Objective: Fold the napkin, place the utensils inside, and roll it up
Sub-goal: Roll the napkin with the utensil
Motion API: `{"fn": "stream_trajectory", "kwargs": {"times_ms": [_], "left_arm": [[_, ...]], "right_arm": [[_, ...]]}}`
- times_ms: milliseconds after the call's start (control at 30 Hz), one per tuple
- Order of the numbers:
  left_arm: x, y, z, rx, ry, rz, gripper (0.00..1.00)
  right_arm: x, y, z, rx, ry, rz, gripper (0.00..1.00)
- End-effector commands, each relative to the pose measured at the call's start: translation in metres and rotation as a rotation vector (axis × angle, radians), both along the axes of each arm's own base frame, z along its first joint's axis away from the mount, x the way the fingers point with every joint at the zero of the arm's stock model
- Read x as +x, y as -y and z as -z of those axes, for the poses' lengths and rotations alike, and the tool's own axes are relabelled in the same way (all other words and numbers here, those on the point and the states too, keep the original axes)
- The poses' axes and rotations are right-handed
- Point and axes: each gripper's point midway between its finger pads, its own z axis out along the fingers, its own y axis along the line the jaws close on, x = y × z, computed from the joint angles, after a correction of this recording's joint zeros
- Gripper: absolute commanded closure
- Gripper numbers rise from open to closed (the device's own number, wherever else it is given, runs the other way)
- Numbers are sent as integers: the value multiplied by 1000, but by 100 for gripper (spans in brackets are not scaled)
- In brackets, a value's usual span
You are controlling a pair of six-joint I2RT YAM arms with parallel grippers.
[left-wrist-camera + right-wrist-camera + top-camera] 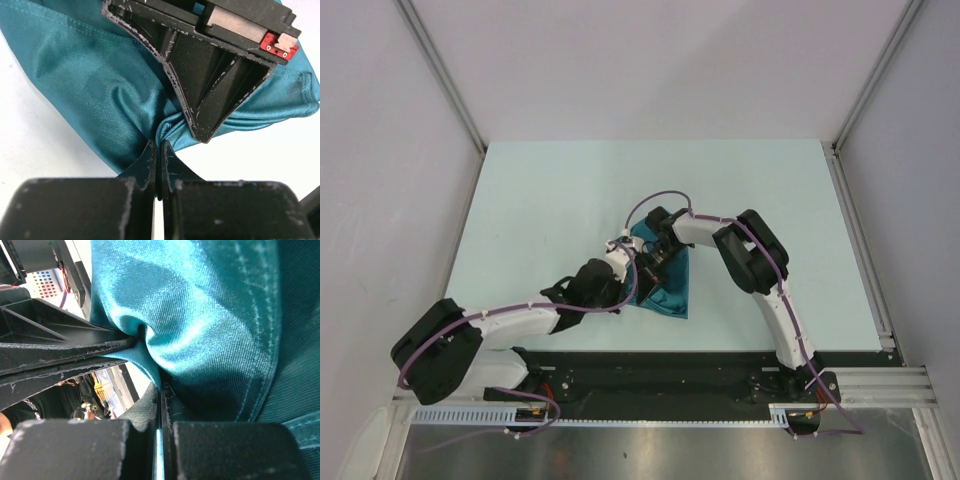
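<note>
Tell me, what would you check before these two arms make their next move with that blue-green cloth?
1. Grip of the left gripper on the napkin: ok, shut on a fold.
2. Grip of the right gripper on the napkin: ok, shut on it.
3. Room between the two grippers: not ok, they pinch almost the same spot.
4. Napkin lying smooth: not ok, bunched at the pinch.
5. Whereabouts of the spoon: cannot tell, no view shows it.
6. Napkin well inside the table edges: ok.

Napkin centre unseen beneath left hand and right hand
</note>
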Motion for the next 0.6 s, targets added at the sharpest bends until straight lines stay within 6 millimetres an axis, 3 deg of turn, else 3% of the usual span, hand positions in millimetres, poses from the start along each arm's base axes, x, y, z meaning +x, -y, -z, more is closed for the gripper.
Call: {"fn": "stream_trajectory", "kwargs": {"times_ms": [0,100,133,300,400,567], "left_arm": [[7,-1,-4,18,-1,-46,100],[4,-1,-2,12,-17,-45,100],[4,-1,-2,8,-20,-49,100],[1,0,-3,-9,-41,-52,100],[1,1,-5,-32,-50,-54,100],[1,3,-11,-79,-70,-40,100]], "right_arm": [[11,4,-1,8,31,18,100],[13,3,-12,41,36,28,90],[11,5,-15,50,28,32,80],[20,12,-33,65,93,73,52],[23,22,-39,54,121,106,43],[32,31,-46,29,241,153,38]]}}
